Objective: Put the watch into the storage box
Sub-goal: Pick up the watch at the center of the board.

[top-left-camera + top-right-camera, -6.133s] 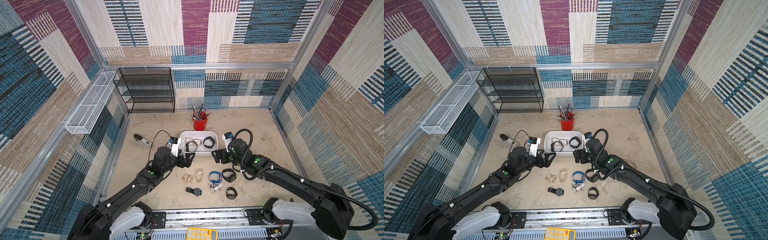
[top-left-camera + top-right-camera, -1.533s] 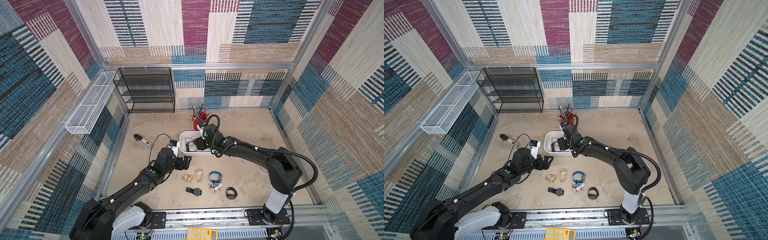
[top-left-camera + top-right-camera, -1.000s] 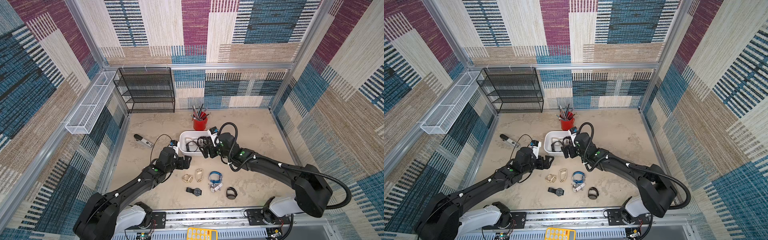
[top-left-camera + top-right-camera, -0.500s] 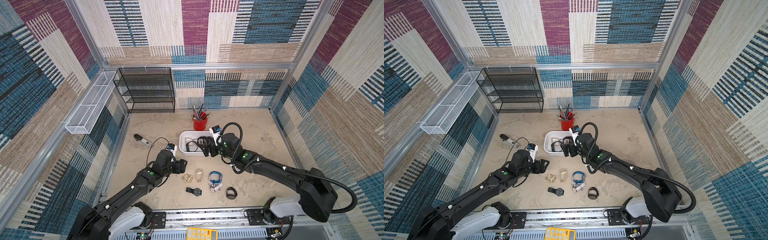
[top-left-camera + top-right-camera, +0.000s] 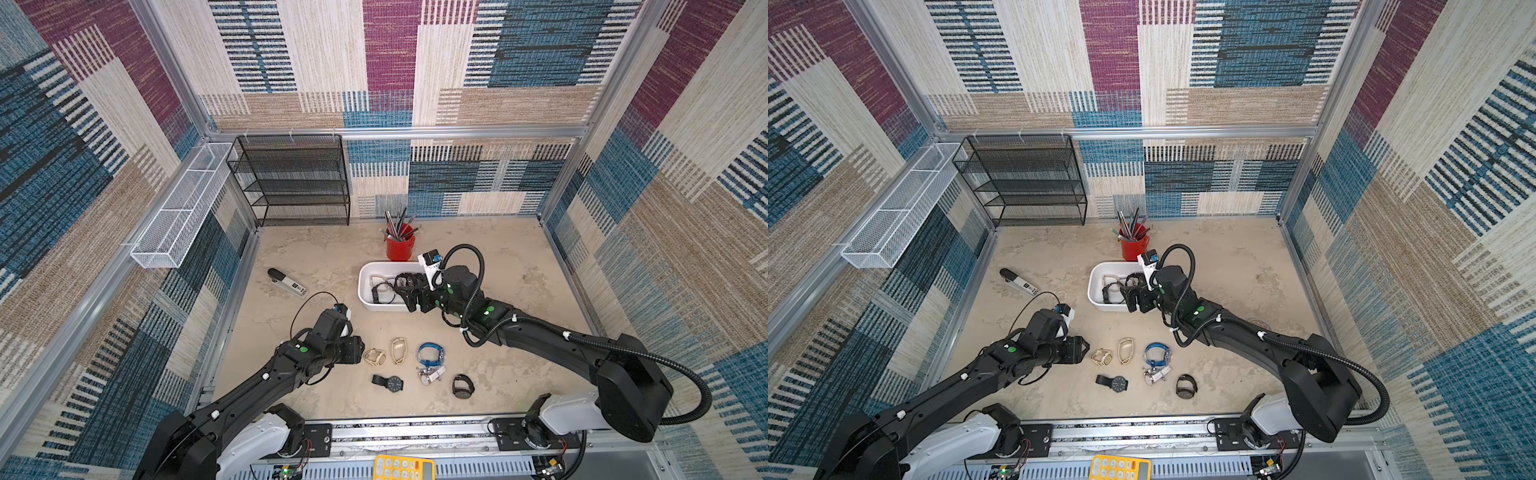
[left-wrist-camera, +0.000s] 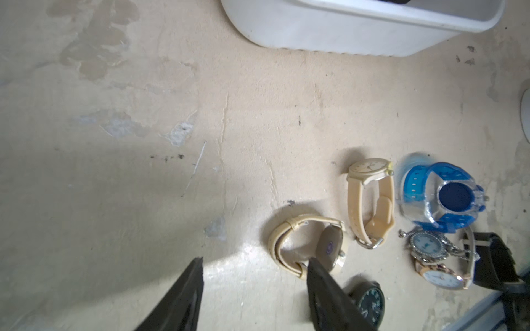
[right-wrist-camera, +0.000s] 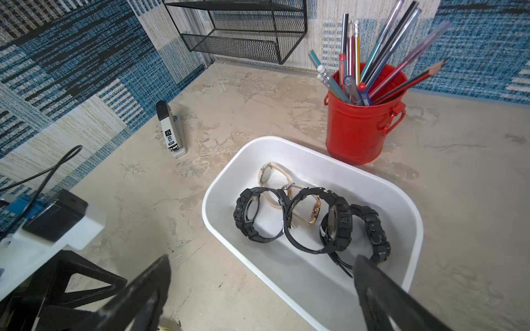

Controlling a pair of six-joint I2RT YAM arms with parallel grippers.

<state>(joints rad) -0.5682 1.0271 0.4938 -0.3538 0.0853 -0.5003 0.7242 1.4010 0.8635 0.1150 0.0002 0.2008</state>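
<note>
Left fingers [image 6: 183, 292] apart, nothing held, only bare surface in the gap. My read of the target is the beige round-faced watch with the soft buckled strap [image 6: 329, 246]. It lies on its side near the front edge of the surface, right at one fingertip but outside the gap; can't tell if they touch. Loop's long axis runs roughly along the finger spread. Left arm is far nearer, so I'd sidestep to straddle the strap. The smooth white rounded plastic storage box [image 5: 365, 286], mid-surface, holds chunky black and pale watches. Right fingers [image 7: 378, 292] spread wide, empty, over the box.
</note>
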